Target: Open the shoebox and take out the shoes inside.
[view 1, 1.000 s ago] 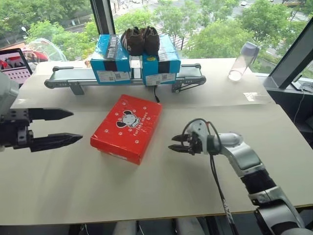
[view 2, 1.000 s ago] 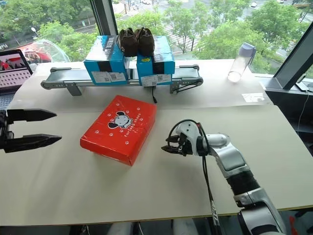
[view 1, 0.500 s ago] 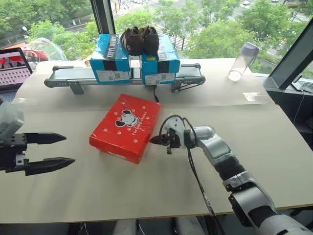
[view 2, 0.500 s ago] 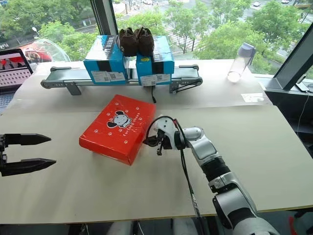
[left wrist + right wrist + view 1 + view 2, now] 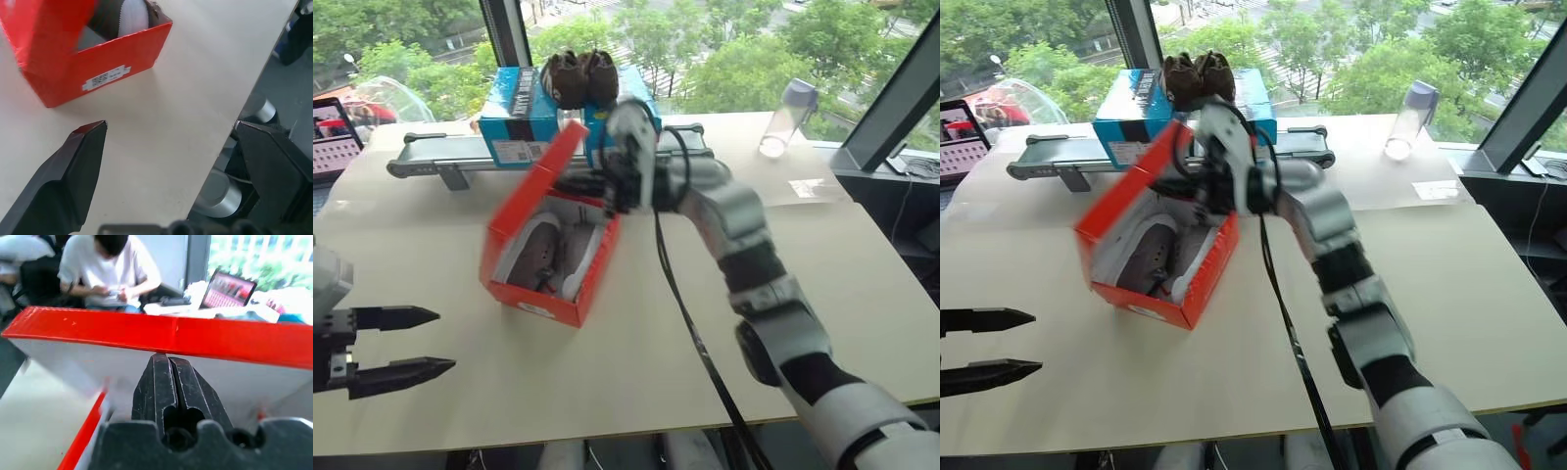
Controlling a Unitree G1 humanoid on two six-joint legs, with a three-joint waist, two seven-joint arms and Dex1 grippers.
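Note:
The red shoebox [image 5: 548, 299] stands open in the middle of the table, its lid [image 5: 530, 183] tilted up on the hinge side with the white inside showing. The light-grey shoes [image 5: 544, 257] lie inside, side by side. My right gripper [image 5: 592, 183] is shut and empty, its tips pressed against the white underside of the raised lid [image 5: 146, 333], just under the red rim. My left gripper [image 5: 445, 341] hangs open and empty over the table's front left, apart from the shoebox [image 5: 73, 54].
Behind the shoebox a small conveyor [image 5: 431, 162] carries blue boxes [image 5: 514, 122] with dark brown shoes [image 5: 576, 76] on top. A clear bottle [image 5: 783, 117] stands at the back right and a laptop [image 5: 328, 122] at the far left. A person [image 5: 112, 271] sits beyond the table.
My right gripper swept up and to the left under the lid's edge and swung the lid open, so the shoes now show. The left gripper drew back and sank a little.

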